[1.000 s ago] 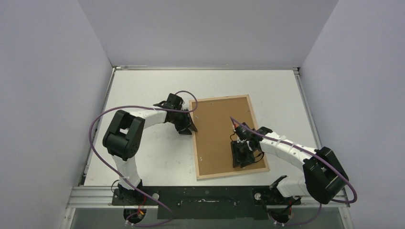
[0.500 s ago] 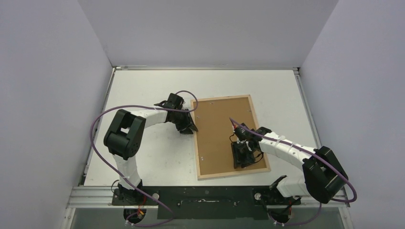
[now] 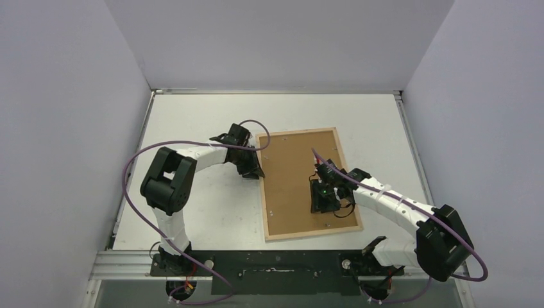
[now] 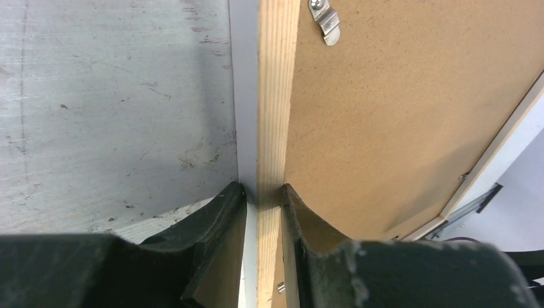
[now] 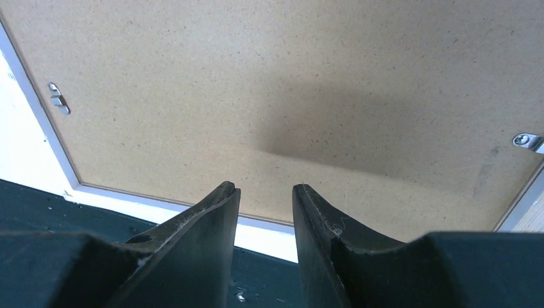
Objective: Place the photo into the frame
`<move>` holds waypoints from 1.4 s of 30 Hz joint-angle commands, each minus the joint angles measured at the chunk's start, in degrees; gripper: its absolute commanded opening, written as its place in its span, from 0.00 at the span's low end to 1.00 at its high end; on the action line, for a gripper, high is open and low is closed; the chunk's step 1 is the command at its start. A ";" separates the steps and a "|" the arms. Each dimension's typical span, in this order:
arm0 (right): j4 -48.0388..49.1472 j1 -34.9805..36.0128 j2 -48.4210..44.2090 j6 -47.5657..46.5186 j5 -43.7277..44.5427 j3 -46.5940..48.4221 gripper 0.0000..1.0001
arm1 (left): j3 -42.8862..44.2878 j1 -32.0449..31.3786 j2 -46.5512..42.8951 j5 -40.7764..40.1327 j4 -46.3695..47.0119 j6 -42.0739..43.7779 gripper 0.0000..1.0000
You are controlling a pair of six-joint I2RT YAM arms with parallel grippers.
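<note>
The frame (image 3: 262, 199) lies face down on the table, pale wood back up, with a brown backing board (image 3: 292, 170) filling it. My left gripper (image 3: 256, 172) is at the frame's left rail. In the left wrist view its two fingers (image 4: 263, 192) pinch the wooden rail (image 4: 277, 96) from both sides. My right gripper (image 3: 321, 206) is over the board's near right part, open, with nothing between its fingers (image 5: 264, 189) and the board (image 5: 289, 77) and the frame's near rail beyond them. The photo is not in view.
Small metal turn clips (image 4: 326, 22) (image 5: 58, 98) sit on the frame's back at the rails. Bare grey table (image 3: 199, 205) lies left of the frame. The dark base rail (image 3: 276, 264) runs along the near edge, and white walls enclose the table.
My left gripper's jaws have come in onto the frame's left rail. My right gripper has moved a little farther from the near edge over the board.
</note>
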 commanded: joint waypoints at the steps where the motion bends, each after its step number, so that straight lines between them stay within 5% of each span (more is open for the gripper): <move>1: 1.68 0.55 -0.79 1.57 1.81 1.28 0.38 | 1.51 0.94 2.32 -10.78 -7.17 7.81 0.21; 22: 8.14 6.60 8.13 4.48 -0.45 0.41 0.36 | 2.66 4.95 4.07 -8.54 -8.46 10.77 0.20; 42: 3.86 8.15 3.70 4.20 -3.05 -3.53 0.33 | 2.68 5.04 5.40 -7.61 -7.13 7.05 0.20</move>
